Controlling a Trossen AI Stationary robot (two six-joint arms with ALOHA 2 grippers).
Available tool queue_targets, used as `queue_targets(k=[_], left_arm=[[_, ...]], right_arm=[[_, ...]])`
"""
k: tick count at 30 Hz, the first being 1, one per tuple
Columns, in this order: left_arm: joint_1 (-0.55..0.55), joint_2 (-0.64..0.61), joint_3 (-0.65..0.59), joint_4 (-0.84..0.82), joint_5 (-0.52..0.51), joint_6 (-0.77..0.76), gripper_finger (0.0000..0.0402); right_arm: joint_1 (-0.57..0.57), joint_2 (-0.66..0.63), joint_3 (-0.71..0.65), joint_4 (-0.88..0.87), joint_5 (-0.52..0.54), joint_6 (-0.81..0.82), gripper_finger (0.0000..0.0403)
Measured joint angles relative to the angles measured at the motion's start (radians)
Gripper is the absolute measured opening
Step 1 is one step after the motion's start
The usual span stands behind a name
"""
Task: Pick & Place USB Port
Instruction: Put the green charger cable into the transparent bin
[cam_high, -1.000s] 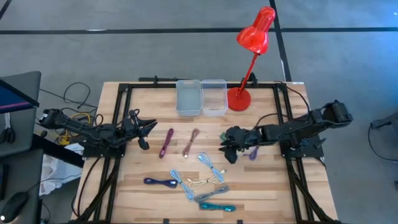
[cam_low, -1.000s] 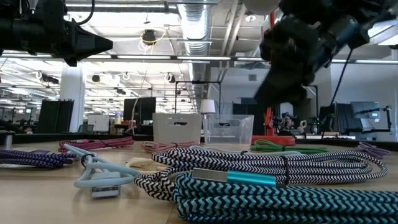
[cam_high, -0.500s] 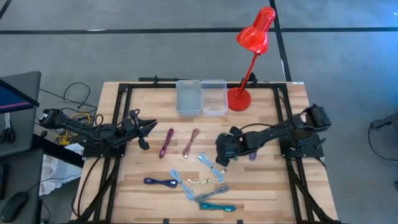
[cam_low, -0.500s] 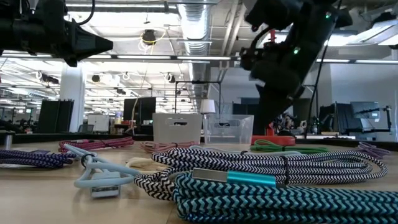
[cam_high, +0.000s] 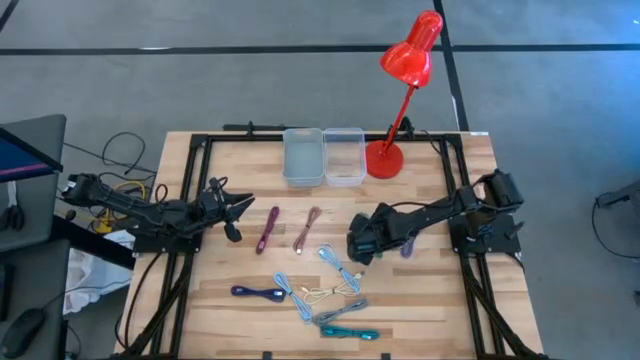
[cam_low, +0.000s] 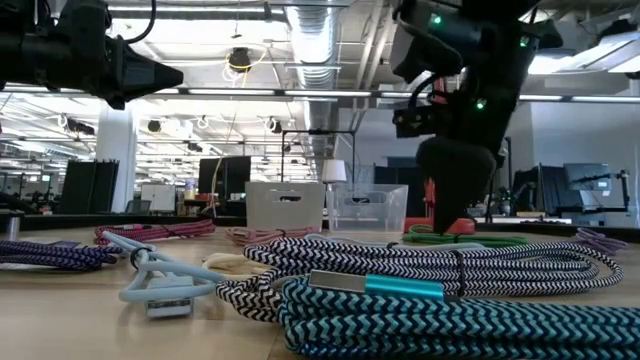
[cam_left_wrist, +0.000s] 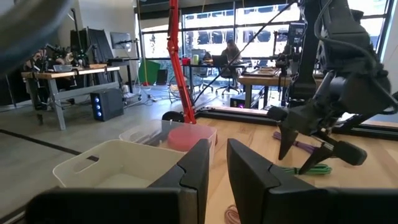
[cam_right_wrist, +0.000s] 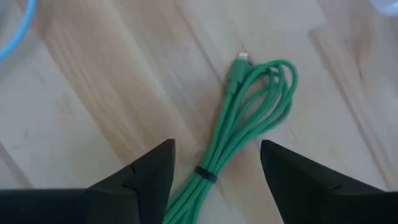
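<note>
While the right hand (cam_high: 362, 247) hangs low over the middle of the counter (cam_high: 430, 300), its fingers are spread wide, and a coiled green cable (cam_right_wrist: 239, 134) is seen lying flat on the wood between them in the right wrist view — not gripped, not lifted. Nothing is held by either hand, so the pick is judged as yet to be made, and the placing after it. Two bins (cam_high: 324, 156) stand side by side at the far edge of the counter, beside a red lamp (cam_high: 402, 90); from above no cable can be made out in them, though this cannot be told for certain. Other cables are left scattered on the counter: two maroon ones (cam_high: 268, 229) nearer the left arm, a blue one (cam_high: 258, 292), and a tangle of light blue, white and teal (cam_high: 335, 297) near the front edge.

The left hand (cam_high: 232, 212) is parked above the left side of the counter; in its own wrist view its fingers (cam_left_wrist: 198, 168) are nearly pressed together, with only a slim gap and nothing in it.

The green cable is hidden under the right hand in the high view — the right wrist view shows most of it, with its plug end at the far tip of the coil. In the low view it shows as a green strip on the counter below the right hand.
</note>
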Motion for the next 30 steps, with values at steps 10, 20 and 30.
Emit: queue_targets(k=[10, 20, 30], left_arm=[[0.0, 0.003, 0.0, 0.0, 0.0, 0.0, 0.0059], [0.0, 0.003, 0.0, 0.0, 0.0, 0.0, 0.0059], [0.0, 0.003, 0.0, 0.0, 0.0, 0.0, 0.0059]], right_arm=[[-0.022, 0.048, 0.003, 0.015, -0.049, 0.003, 0.0196], [-0.023, 0.047, 0.001, 0.011, -0.067, -0.008, 0.0031], [-0.015, 0.028, -0.002, 0.013, -0.063, -0.059, 0.0006]])
